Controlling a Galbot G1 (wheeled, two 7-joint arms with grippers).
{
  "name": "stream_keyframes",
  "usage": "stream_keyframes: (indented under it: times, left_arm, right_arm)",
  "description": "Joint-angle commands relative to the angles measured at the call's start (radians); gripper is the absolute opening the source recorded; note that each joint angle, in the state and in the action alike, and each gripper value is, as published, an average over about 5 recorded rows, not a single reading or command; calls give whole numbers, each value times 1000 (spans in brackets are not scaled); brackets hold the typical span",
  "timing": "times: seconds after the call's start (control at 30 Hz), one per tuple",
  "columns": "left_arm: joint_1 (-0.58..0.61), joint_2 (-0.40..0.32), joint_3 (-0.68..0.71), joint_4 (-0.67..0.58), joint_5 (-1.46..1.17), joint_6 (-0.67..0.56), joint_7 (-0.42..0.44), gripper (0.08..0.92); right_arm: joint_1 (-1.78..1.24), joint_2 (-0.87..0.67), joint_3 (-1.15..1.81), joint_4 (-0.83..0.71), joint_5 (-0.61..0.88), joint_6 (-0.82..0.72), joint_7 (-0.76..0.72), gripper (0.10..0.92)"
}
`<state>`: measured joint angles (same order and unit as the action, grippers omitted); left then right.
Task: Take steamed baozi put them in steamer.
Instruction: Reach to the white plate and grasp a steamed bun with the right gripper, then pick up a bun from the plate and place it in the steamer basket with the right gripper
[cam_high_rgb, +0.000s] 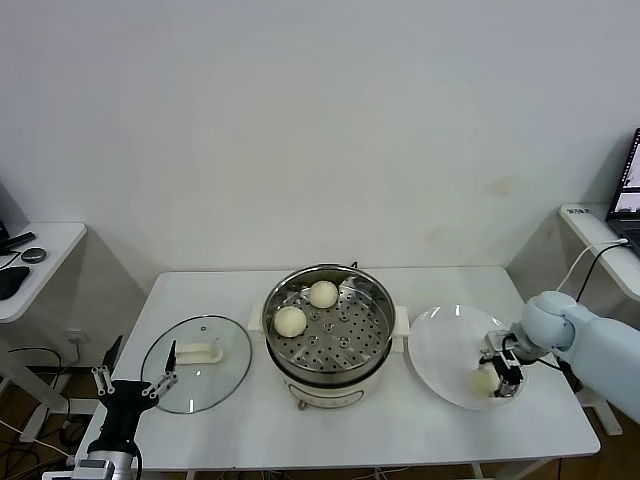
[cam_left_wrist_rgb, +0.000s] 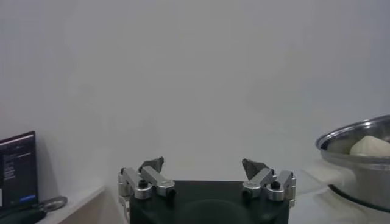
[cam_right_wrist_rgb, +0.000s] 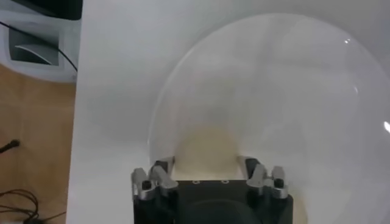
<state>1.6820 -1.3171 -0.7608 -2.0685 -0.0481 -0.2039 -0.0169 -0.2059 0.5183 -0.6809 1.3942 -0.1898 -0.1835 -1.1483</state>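
The steel steamer stands mid-table with two cream-white baozi, one at the back and another on the left of its perforated tray. A third baozi lies on the white plate to the right. My right gripper is down on the plate, and its fingers press both sides of this baozi. My left gripper is parked open and empty at the table's front left edge, and also shows in its wrist view. A fourth baozi is partly in view beside my right gripper.
A round glass lid with a white handle lies flat left of the steamer. Side desks stand off both ends of the table, the right one with a laptop and a cable. The steamer's rim shows at the edge of the left wrist view.
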Motion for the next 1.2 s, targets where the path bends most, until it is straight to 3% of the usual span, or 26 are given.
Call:
stream_keyframes:
  times: [0.03,0.33,0.57,0.87,1.03,1.2]
  left_arm:
    - [0,-2,-1,0,5,-2,-1,823]
    - [4,-4,0,-11,17,-5,-1,823]
    - [-4,6,2,-22,12,-1,4,823]
    - [-17,16,-4,-18,2,-1,5,823]
    - [-19,11,-3,-12,3,-2,4,823]
    - [-20,2,-2,-13,5,-2,3,823]
  right_arm:
    - [-15,12,21,-13,-14,-6,-10,579]
    - [96,-18,-15,34,40,-5,-24,411]
    - [485,-7,-166,93,181,9,-66,396]
    - [971,270,-456,75,384,76,-51,399]
    - [963,413,-512,104,477,142,11,399]
    - [900,533,-600,142,458,239,38,399]
